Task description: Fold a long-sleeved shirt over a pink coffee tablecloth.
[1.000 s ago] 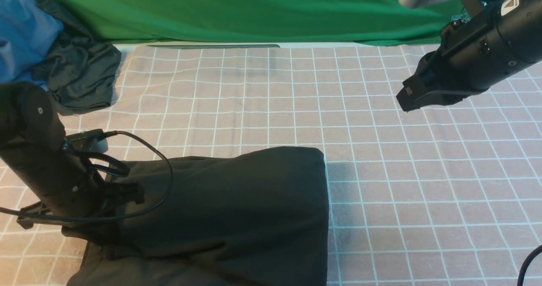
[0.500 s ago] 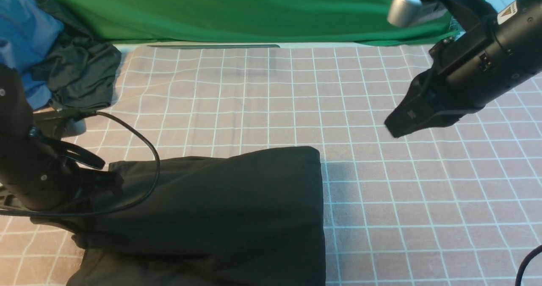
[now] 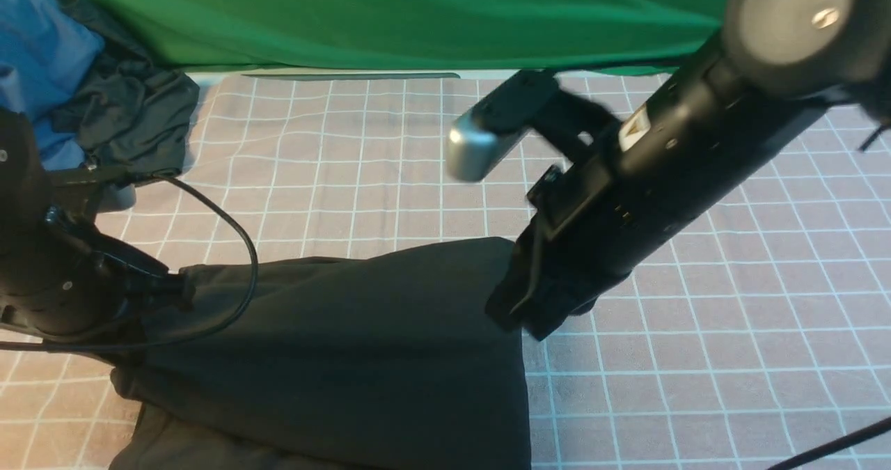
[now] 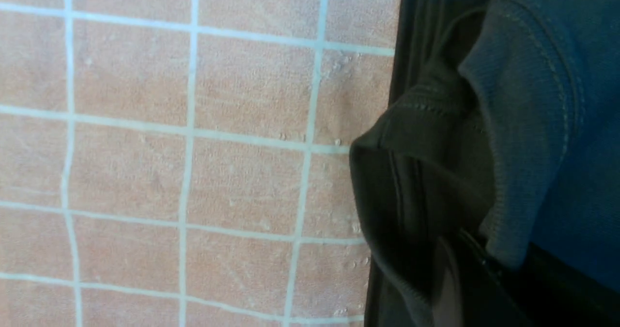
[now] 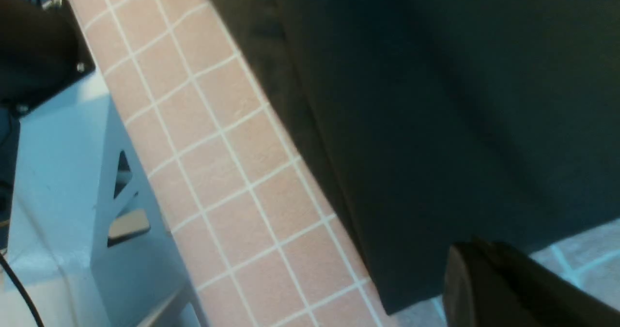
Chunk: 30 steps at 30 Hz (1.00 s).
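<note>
Right gripper (image 3: 518,317) has swung down to the long-sleeved shirt's (image 3: 362,345) right edge, fingers pressed together; left gripper (image 4: 460,288) pinches its left hem.

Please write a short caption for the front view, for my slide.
Right arm reaches the black shirt on the pink checked tablecloth.

Long-sleeved shirt (image 3: 362,358) cut off at near edge of front view; chest print, neck label not visible. Left gripper (image 3: 115,358) hidden behind its own arm and shirt fabric; grip contact unclear. Right gripper (image 3: 518,317) tip motion-blurred, jaw gap unreadable. Blue garment (image 3: 38,52) cropped at far left. Pink coffee tablecloth (image 3: 696,358) runs off frame.
</note>
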Available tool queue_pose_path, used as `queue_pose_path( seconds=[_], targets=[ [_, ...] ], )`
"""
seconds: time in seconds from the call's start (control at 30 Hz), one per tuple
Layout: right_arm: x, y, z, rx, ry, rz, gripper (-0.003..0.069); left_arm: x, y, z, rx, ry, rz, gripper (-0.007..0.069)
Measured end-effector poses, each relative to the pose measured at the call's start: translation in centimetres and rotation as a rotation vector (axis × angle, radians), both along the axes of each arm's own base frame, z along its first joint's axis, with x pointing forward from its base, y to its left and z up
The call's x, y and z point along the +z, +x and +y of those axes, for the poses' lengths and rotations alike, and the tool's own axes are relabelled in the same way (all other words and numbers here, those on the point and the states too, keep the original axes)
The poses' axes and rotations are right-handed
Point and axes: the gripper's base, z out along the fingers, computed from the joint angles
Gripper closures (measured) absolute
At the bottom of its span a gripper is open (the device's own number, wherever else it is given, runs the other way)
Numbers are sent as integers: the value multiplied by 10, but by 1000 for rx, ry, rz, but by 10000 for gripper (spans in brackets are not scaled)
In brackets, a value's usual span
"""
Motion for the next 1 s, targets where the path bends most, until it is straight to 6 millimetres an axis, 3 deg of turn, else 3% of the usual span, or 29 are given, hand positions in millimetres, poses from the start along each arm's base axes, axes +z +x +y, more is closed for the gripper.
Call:
queue_pose_path(
  seconds=[0.17, 0.27, 0.33, 0.53, 0.7, 0.77, 0.87, 1.0],
  targets=[
    [-7, 4, 3, -10, -4, 3, 622, 0, -5, 3, 23, 34, 53, 530],
    [-6, 6, 4, -35, 7, -5, 622, 0, -5, 8, 51, 85, 51, 471],
    [-6, 8, 4, -44, 9, -18, 622, 1, -4, 11, 88, 115, 38, 389],
    [-8, 11, 0, -81, -34, -40, 606, 5, 2, 1, 146, -18, -9, 305],
    [-8, 14, -1, -131, -43, -57, 595, 8, 9, -23, 121, -278, -63, 358],
    [-7, 19, -2, -187, -25, -70, 589, 8, 12, -36, 76, -374, -87, 419],
    [-6, 29, -9, -277, 0, -75, 585, -2, 15, -51, 30, -371, -41, 507],
    [-7, 42, -24, -371, -1, -57, 578, -24, 16, -52, 54, -254, 73, 572]
  ],
)
